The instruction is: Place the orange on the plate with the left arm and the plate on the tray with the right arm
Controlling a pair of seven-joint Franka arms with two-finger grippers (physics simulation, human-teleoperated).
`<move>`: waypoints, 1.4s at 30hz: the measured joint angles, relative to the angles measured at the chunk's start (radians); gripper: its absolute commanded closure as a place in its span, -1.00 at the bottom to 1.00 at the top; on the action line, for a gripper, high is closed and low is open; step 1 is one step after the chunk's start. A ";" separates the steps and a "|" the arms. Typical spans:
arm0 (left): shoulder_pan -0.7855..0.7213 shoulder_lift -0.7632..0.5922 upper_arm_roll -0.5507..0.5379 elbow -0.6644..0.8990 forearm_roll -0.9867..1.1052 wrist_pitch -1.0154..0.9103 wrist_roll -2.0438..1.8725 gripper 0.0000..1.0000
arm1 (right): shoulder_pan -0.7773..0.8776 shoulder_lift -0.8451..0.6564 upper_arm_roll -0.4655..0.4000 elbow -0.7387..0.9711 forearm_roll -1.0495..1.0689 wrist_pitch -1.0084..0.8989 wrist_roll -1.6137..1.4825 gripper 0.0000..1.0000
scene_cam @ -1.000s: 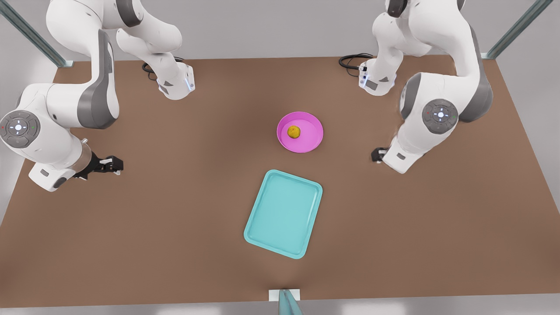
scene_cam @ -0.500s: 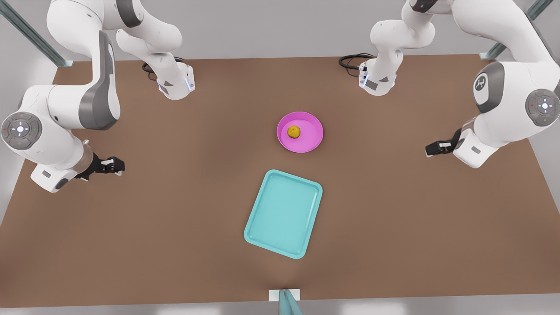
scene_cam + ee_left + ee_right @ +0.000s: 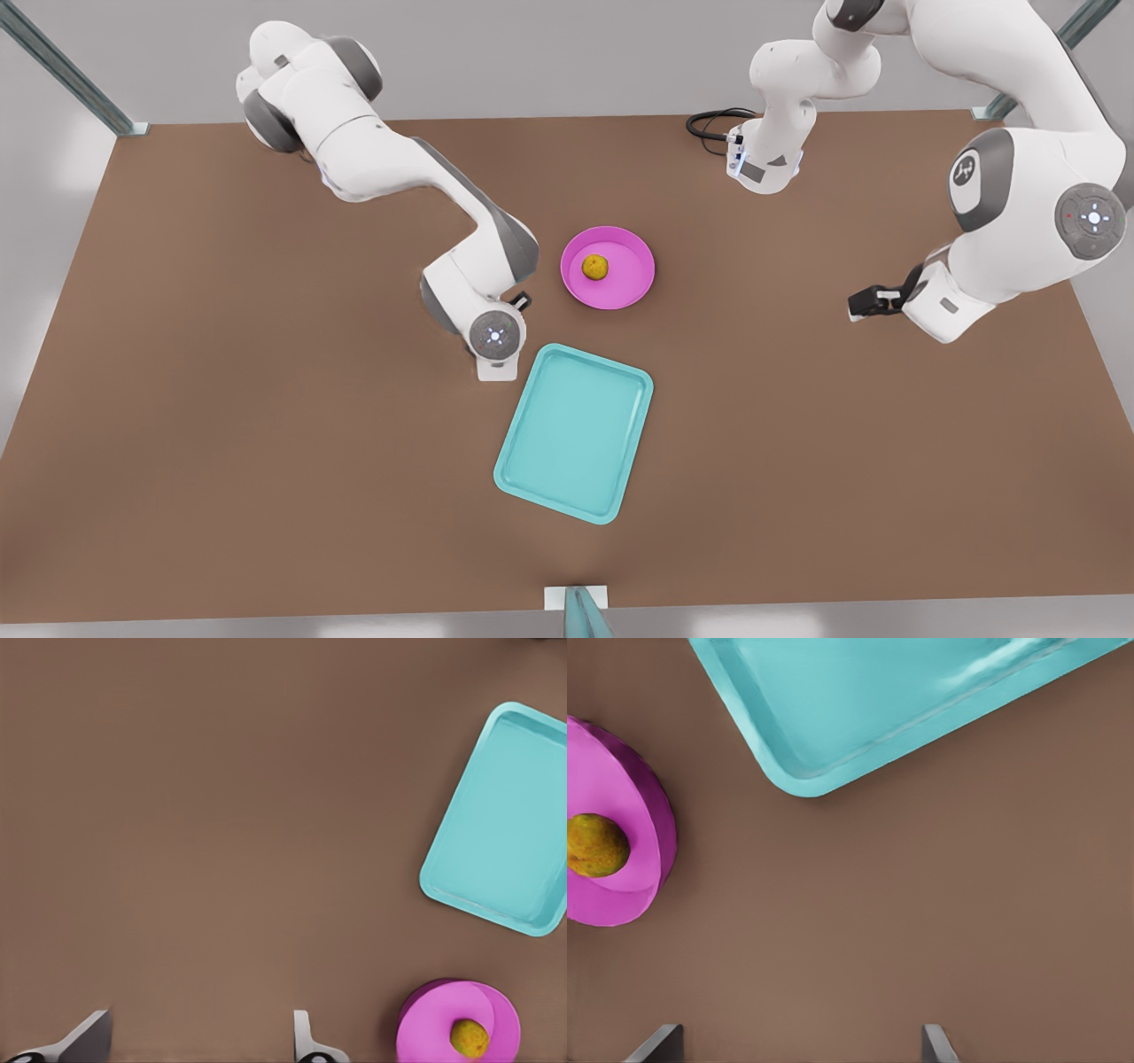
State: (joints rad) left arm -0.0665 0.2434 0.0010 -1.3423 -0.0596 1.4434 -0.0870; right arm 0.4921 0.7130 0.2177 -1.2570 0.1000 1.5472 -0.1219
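Note:
The orange (image 3: 595,266) lies in the pink plate (image 3: 625,285), which rests on the brown table just beyond the teal tray (image 3: 576,434). My right gripper (image 3: 521,302), on the arm at the front view's left, hangs close beside the plate's rim, near the tray's corner. Its wrist view shows it (image 3: 797,1043) open, with the plate (image 3: 622,784), the orange (image 3: 595,844) and the tray (image 3: 877,691) ahead. My left gripper (image 3: 864,304) waits far off at the front view's right, open (image 3: 199,1041) over bare table. From there I see the plate (image 3: 427,1035), orange (image 3: 469,1038) and tray (image 3: 505,815).
Both arm bases (image 3: 764,164) stand along the table's back edge with black cables (image 3: 709,122) beside them. Metal frame posts (image 3: 66,71) rise at the back corners. A small bracket (image 3: 576,601) sits at the front edge.
The right arm swung from the table's edge at the front view's left to beside the plate. The left gripper first pulled away from the plate, then edged slightly back. Orange, plate and tray stayed put.

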 measured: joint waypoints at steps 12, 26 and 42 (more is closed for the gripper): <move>0.001 0.000 0.004 -0.008 0.003 -0.043 0.029 -1.00 | -0.033 -0.123 0.082 -0.520 0.303 0.517 -0.006 -1.00; 0.012 0.005 0.010 -0.010 0.017 -0.055 0.050 -1.00 | 0.004 -0.084 0.095 -0.591 0.413 0.683 0.013 -1.00; 0.011 0.005 0.011 -0.006 0.020 -0.146 0.063 -1.00 | 0.060 -0.012 0.095 -0.565 0.415 0.676 0.062 -1.00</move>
State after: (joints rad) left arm -0.0559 0.2483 0.0119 -1.3482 -0.0397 1.2977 -0.0239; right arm 0.5517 0.7008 0.3127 -1.8222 0.5149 2.2236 -0.0603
